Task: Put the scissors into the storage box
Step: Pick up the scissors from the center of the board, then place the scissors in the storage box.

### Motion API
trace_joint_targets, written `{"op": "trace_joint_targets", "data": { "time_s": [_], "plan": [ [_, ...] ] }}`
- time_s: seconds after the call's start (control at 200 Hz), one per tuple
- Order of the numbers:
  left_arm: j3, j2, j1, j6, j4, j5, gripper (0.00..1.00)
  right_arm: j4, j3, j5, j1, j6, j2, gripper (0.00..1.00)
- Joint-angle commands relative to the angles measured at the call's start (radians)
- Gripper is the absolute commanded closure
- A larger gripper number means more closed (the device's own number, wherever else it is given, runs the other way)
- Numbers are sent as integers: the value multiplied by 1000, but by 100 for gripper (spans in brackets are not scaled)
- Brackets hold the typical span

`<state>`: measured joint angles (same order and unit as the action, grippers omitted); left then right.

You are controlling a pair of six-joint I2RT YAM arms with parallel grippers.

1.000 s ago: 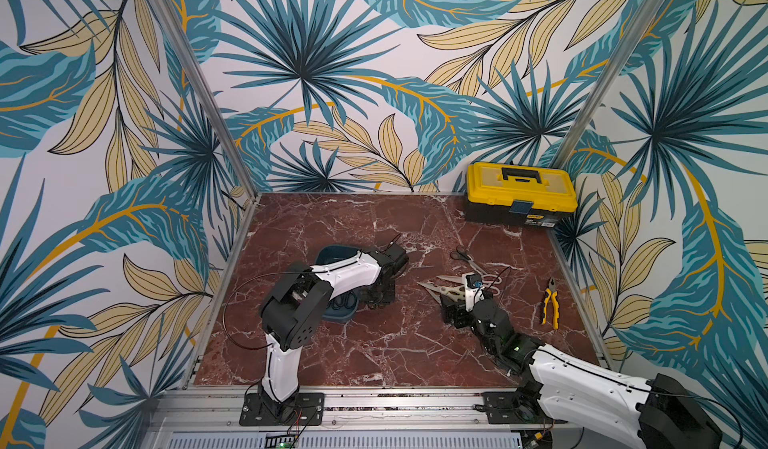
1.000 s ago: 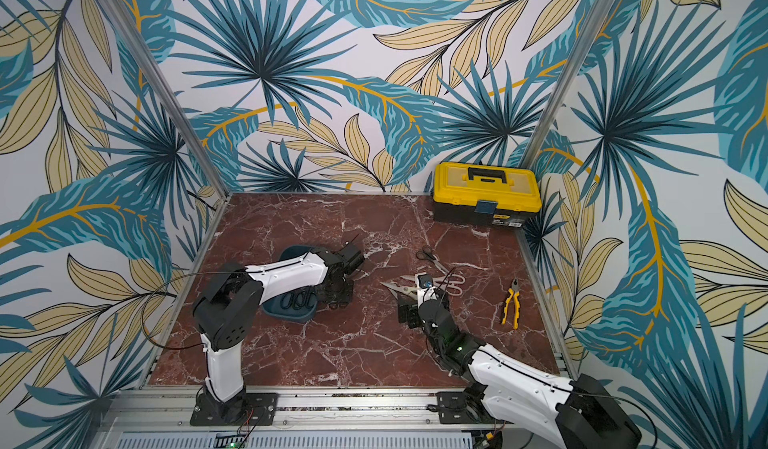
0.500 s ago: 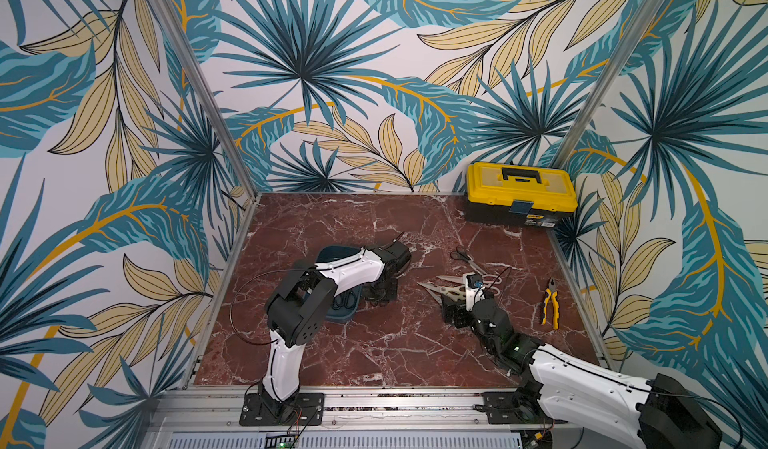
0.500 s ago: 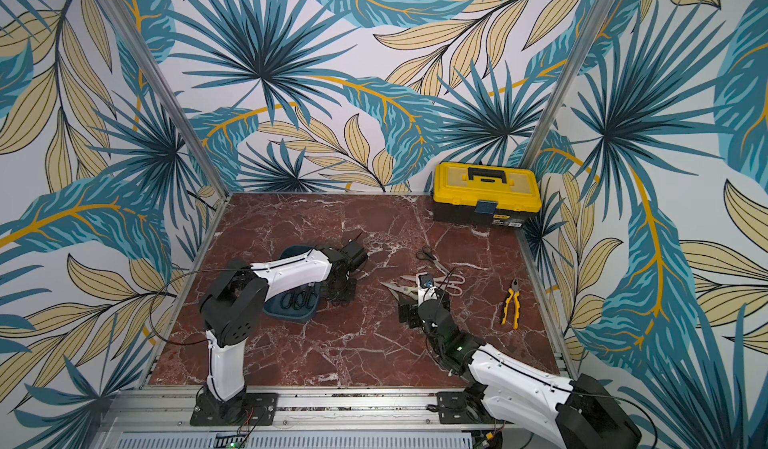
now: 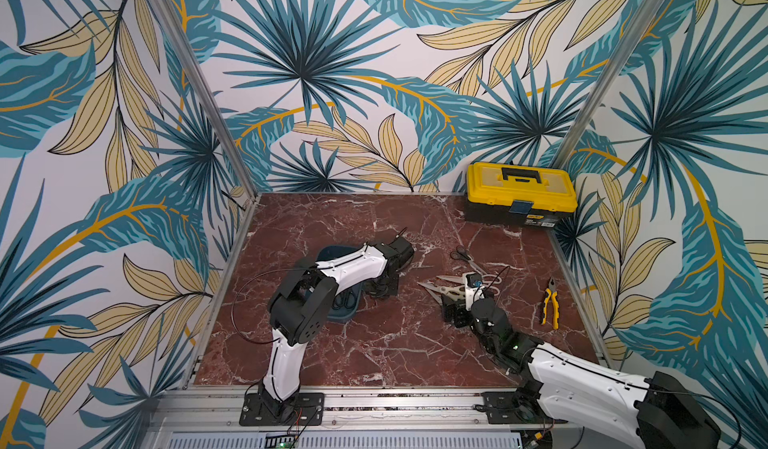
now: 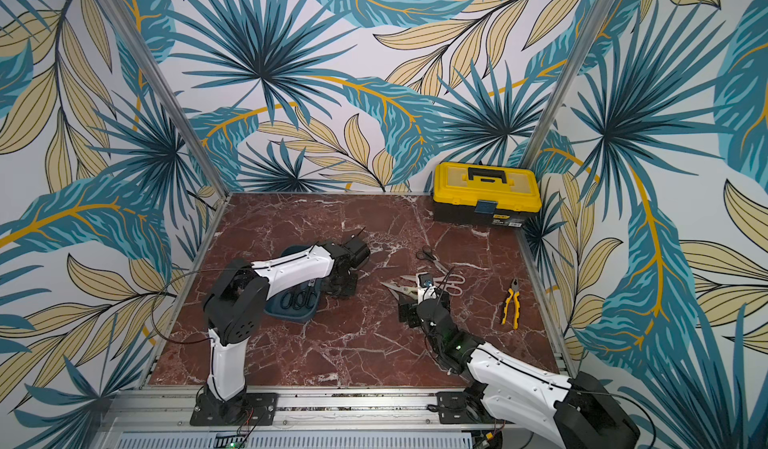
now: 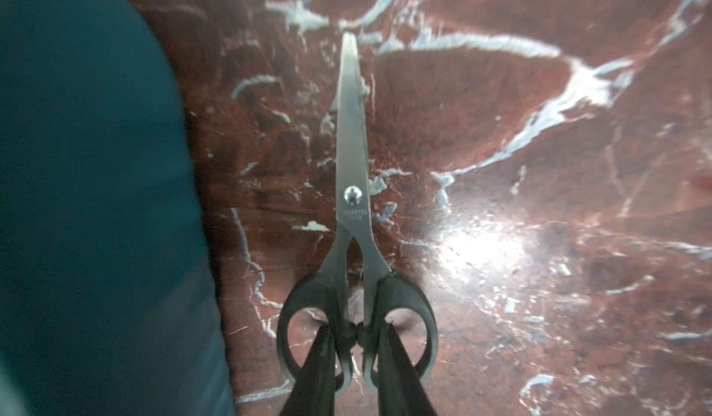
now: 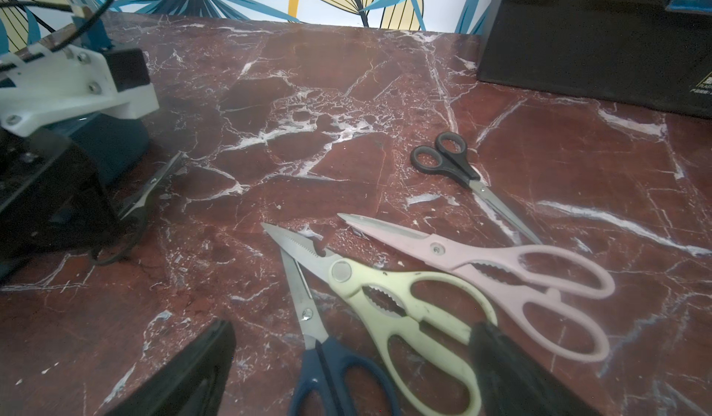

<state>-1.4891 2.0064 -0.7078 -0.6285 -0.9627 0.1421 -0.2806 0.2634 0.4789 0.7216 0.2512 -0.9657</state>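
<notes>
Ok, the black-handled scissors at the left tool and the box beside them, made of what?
The black-handled scissors: blades look like brushed steel, grey with dull sheen and a bright pivot screw; handles matte black, likely plastic. The storage box: smooth dark teal wall, probably moulded plastic, though blurred here.
</notes>
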Motion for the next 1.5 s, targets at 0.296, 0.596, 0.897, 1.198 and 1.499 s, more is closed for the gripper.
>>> {"op": "trace_joint_targets", "data": {
  "time_s": [0.296, 0.596, 0.897, 1.198, 1.499],
  "plan": [
    [-137, -147, 15, 34, -159, 70, 99, 25, 23, 21, 1, 14, -10, 0],
    [73, -387, 134, 71, -226, 134, 97, 25, 25, 16, 1, 13, -13, 0],
    [260, -399, 241, 211, -91, 48, 96, 24, 25, 17, 1, 12, -11, 0],
    [247, -238, 199, 222, 19, -19, 93, 26, 25, 19, 1, 14, -10, 0],
    [103, -120, 126, 203, 53, -29, 91, 26, 25, 25, 1, 14, -10, 0]
  ]
}}
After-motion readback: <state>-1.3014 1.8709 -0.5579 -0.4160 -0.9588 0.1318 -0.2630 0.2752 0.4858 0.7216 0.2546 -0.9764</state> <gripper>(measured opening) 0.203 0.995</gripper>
